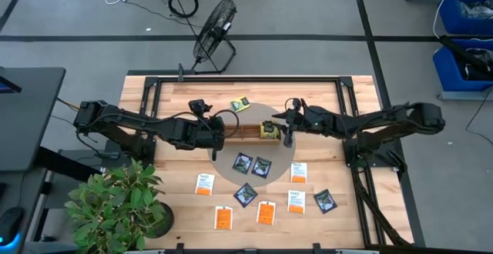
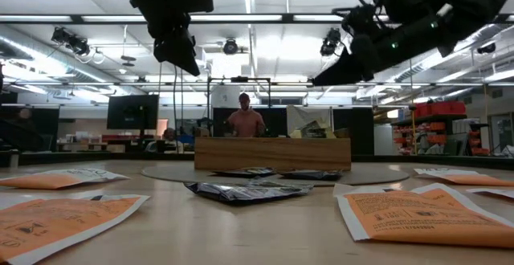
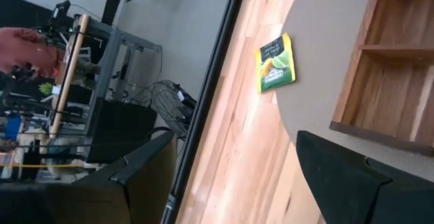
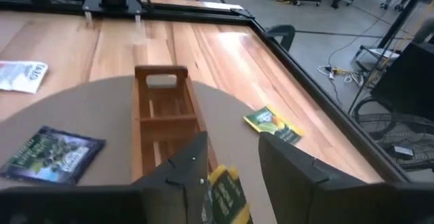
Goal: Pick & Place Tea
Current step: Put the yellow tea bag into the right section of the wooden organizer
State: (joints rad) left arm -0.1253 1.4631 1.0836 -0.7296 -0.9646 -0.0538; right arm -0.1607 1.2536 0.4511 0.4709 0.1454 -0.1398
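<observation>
Hovering over wooden tray (image 1: 245, 131), right gripper (image 4: 227, 176) apparently empty above yellow-green packet (image 4: 226, 195) (light, flimsy, slippery; edge-grip best); left gripper (image 1: 217, 137) waiting at nine o'clock, fingers indiscernible.

- A potted plant (image 1: 119, 200) is seen at lower left.
- A black fan (image 1: 213, 32) is seen at upper centre.
- Blue bins (image 1: 464, 35) are stacked at upper right.

Tea packets (image 1: 261, 166) before tray (image 1: 245, 132)

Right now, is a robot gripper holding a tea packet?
No. The right gripper holds nothing; a yellow-green tea packet lies in the wooden tray. The left gripper holds nothing.
</observation>
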